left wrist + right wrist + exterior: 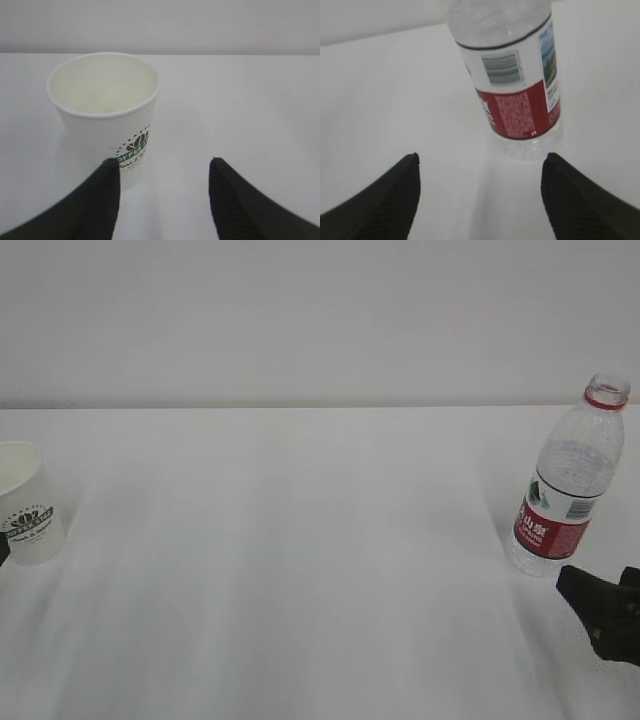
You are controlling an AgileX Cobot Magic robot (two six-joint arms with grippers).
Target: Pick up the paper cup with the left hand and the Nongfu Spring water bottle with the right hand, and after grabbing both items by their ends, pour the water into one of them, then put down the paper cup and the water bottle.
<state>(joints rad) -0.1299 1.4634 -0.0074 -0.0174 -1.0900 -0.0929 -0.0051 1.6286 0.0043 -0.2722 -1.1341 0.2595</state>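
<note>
The left hand [164, 172] had its jaws standing open, with nothing held between them. The 2 black ribbed fingers [102, 200] rose from the lower edge of the left wrist view. The tip of 1 finger overlapped the lower wall of the paper cup [105, 117] in that view; whether it touched the cup could not be told. The cup stood upright, offset to the left of the gap between the fingers rather than inside it. The cup was white, with a dotted embossed wall and a round green logo facing the camera. Its interior appeared empty.

The right hand [480, 160] also had its jaws standing open, wider apart, and gripped nothing. The Nongfu Spring water bottle [515, 90] stood just beyond the fingertips, apart from both, and nearer the right one. Its red label, barcode and clear ribbed base were visible.

In the exterior view, the cup [28, 505] stood on the white table [300, 570] at the far left edge. The bottle [565, 485] stood upright at the far right, uncapped, well apart from the cup. The right hand [605, 612] showed as a black shape just below and to the right of the base of the bottle. A water level inside the bottle could not be told.
</note>
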